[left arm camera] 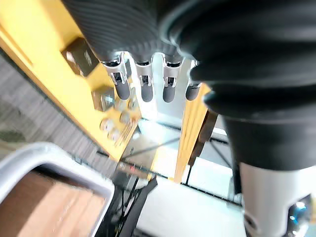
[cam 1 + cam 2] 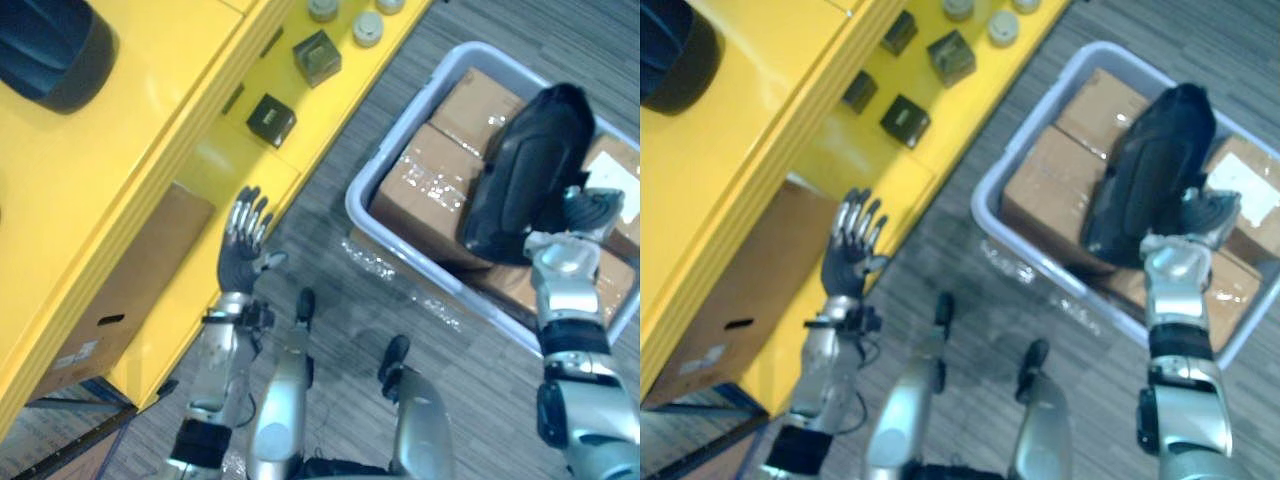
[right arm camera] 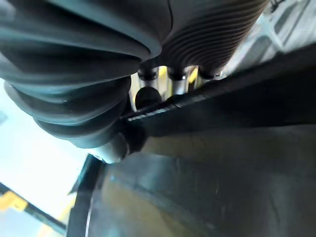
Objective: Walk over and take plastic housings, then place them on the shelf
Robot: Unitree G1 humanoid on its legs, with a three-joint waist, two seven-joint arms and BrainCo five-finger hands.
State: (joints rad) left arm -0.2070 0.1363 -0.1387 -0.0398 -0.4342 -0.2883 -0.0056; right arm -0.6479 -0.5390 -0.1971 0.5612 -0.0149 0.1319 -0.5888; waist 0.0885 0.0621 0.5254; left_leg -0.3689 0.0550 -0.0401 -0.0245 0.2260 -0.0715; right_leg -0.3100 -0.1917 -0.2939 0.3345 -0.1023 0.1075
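Left eye view: my right hand (image 2: 588,212) curls round the housing's (image 2: 530,170) edge, over the bin (image 2: 365,185); left hand (image 2: 241,262) spread, empty. I judge it light, stiff and slick, so the edge grip suits.

Grey tote (image 2: 356,200) on carpet (image 2: 480,390) holds cardboard boxes (image 2: 420,185); dark cubes (image 2: 271,119) and pale round caps (image 2: 367,28) sit to its left.

The left hand (image 1: 143,84) holds nothing, its fingers straight and side by side. Past the fingertips runs a yellow shelf (image 1: 44,59), with two small dark blocks (image 1: 79,54) at ten o'clock from the fingertips and round caps (image 1: 114,131) at seven. Farther toward seven, across striped grey floor (image 1: 29,113), a grey bin (image 1: 59,155) holds a cardboard box (image 1: 44,207).
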